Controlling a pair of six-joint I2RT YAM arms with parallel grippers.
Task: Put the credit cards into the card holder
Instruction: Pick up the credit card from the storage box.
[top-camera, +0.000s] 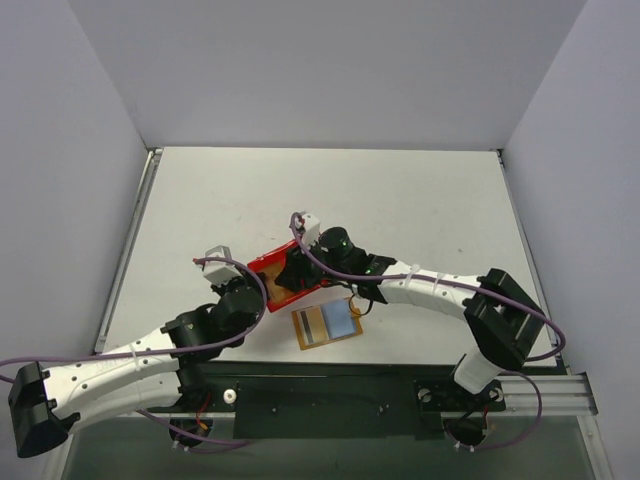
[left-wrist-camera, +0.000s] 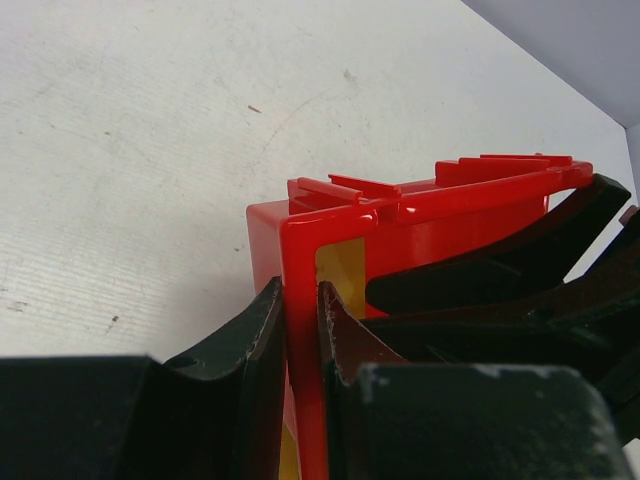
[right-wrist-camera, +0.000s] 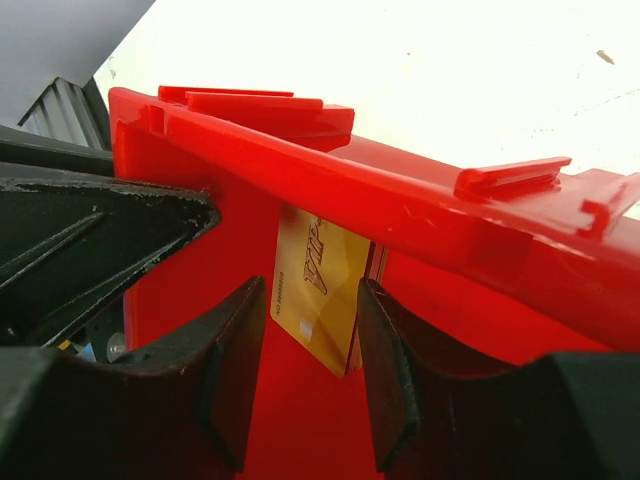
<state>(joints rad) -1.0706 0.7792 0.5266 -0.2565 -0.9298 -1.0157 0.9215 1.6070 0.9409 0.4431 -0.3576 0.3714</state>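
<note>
The credit cards are a gold stack standing on edge inside a red bin, leaning on its wall. My right gripper reaches into the bin, open, one finger on each side of the stack; the right finger is close to the cards' edge and a gap shows on the left. My left gripper is shut on the red bin's corner wall, one finger inside and one outside. A strip of gold card shows behind that wall. The card holder lies open on the table, its light blue panel up, just in front of the bin.
The right gripper's black fingers fill the bin's inside in the left wrist view. The left gripper's finger sits at the bin's left wall in the right wrist view. White table stretches behind the bin, with walls on three sides.
</note>
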